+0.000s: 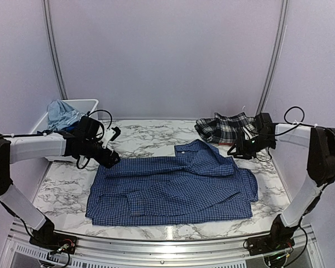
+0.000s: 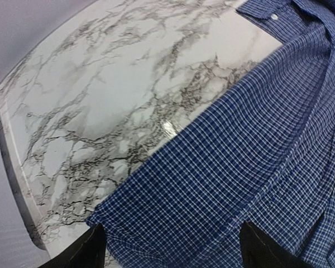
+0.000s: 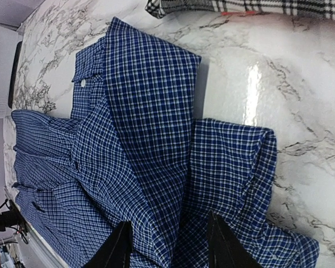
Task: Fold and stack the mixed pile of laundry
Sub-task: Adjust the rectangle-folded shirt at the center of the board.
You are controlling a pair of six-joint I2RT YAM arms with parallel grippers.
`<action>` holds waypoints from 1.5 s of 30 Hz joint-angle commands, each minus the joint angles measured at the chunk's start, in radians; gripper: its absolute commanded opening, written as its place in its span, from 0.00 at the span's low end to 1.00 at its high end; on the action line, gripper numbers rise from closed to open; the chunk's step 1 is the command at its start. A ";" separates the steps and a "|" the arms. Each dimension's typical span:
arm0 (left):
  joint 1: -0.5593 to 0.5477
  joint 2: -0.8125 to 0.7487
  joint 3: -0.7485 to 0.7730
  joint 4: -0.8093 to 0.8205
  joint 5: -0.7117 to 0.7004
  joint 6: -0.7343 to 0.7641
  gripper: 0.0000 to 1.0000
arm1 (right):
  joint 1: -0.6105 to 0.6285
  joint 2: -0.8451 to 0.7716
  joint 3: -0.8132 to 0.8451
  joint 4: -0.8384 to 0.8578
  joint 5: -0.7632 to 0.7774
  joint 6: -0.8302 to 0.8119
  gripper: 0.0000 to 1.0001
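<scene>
A navy small-check button shirt (image 1: 173, 187) lies spread flat across the middle of the white, grey-veined marble-patterned table (image 1: 151, 137), its collar toward 1 o'clock. At 2 o'clock a crumpled black-and-white plaid cloth piece (image 1: 226, 127) sits apart from the shirt. At 10 o'clock, off the table's corner, a white rectangular plastic bin (image 1: 84, 103) holds a bunched plain light blue T-shirt (image 1: 60, 114). The black left gripper (image 1: 110, 158) is at the shirt's 10 o'clock corner. The black right gripper (image 1: 238, 151) hangs near its 2 o'clock edge, beside the plaid.
</scene>
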 commanded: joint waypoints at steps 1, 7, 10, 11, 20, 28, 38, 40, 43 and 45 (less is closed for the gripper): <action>-0.014 0.044 -0.011 -0.056 0.075 0.111 0.84 | 0.022 0.034 -0.021 -0.035 -0.050 -0.012 0.46; -0.052 0.130 0.015 -0.076 0.003 0.162 0.78 | 0.043 0.066 -0.058 -0.025 -0.039 -0.015 0.44; -0.070 0.171 0.039 -0.100 -0.016 0.188 0.71 | 0.045 0.089 -0.071 -0.021 -0.014 -0.018 0.32; -0.073 0.179 0.045 -0.107 -0.016 0.194 0.67 | 0.045 0.095 -0.073 -0.018 -0.002 -0.018 0.25; -0.080 0.201 0.066 -0.165 -0.171 0.247 0.11 | 0.030 0.135 -0.090 -0.008 0.061 -0.031 0.00; -0.061 0.151 0.022 -0.174 -0.303 0.298 0.00 | 0.005 0.110 -0.086 -0.029 0.077 -0.052 0.00; -0.060 0.096 0.043 -0.172 -0.264 0.247 0.34 | 0.014 0.002 -0.043 -0.072 -0.035 -0.081 0.33; -0.060 0.044 0.047 -0.172 -0.227 0.211 0.45 | 0.014 -0.044 -0.019 -0.101 -0.024 -0.076 0.37; -0.060 -0.042 0.048 -0.172 -0.158 0.153 0.56 | 0.013 -0.103 -0.015 -0.145 -0.003 -0.076 0.38; -0.061 -0.079 0.050 -0.181 -0.063 0.123 0.58 | 0.014 -0.136 -0.038 -0.174 -0.005 -0.079 0.37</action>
